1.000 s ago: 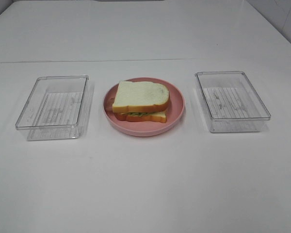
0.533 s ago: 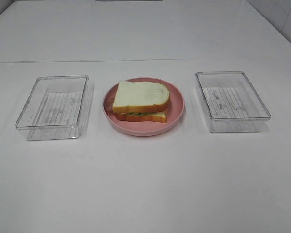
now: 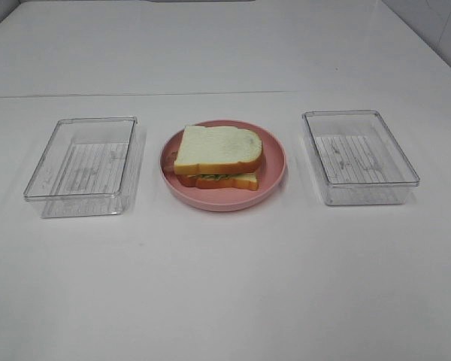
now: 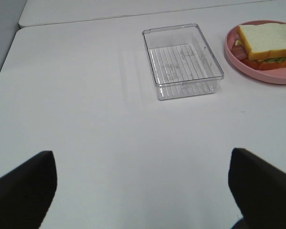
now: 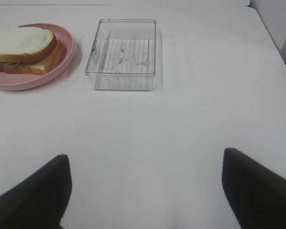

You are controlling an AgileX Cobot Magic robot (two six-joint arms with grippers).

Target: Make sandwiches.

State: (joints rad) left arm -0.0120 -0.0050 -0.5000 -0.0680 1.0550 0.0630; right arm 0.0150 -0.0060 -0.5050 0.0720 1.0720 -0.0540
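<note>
From overhead, we see nothing has shifted over the last second: the sandwich (image 3: pixel 217 157) sits assembled on the pink plate (image 3: pixel 274 171), both trays (image 3: pixel 81 164) empty. Our left gripper (image 4: pixel 142 183) hangs spread, holding nothing; our right gripper (image 5: pixel 145 188) likewise. We judge the task finished.

Sandwich (image 3: pixel 217 156) on plate (image 3: pixel 274 162), between left tray (image 3: pixel 81 165) and right tray (image 3: pixel 359 156).
</note>
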